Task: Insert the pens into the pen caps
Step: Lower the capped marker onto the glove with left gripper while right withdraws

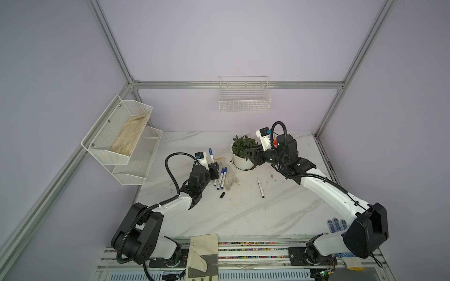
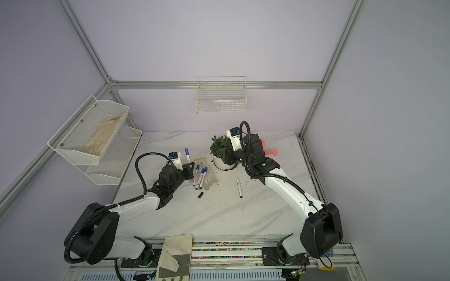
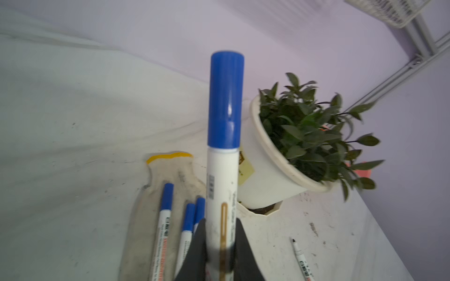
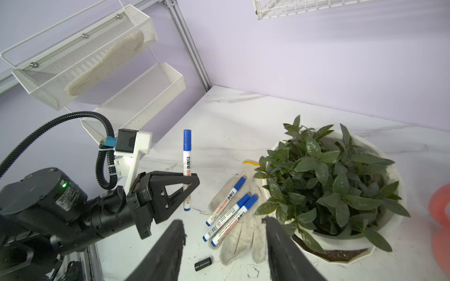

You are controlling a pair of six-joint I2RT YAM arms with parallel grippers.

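Blue-capped pen (image 4: 187, 155): pinched upright in left gripper (image 4: 192, 181), above table (image 1: 267, 219) toward its back edge. Right gripper (image 4: 222, 221): spread, empty. Hazard: black cap (image 1: 222, 194), mid-table, may roll if clipped off-centre.

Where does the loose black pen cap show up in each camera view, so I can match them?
In a top view: black cap on the table, just robot-side of the glove's fingertips.
In a top view: same spot.
Left wrist: not in it.
Right wrist: on the table by the glove's fingertips.
Shared landmark: the glove, in all four views.
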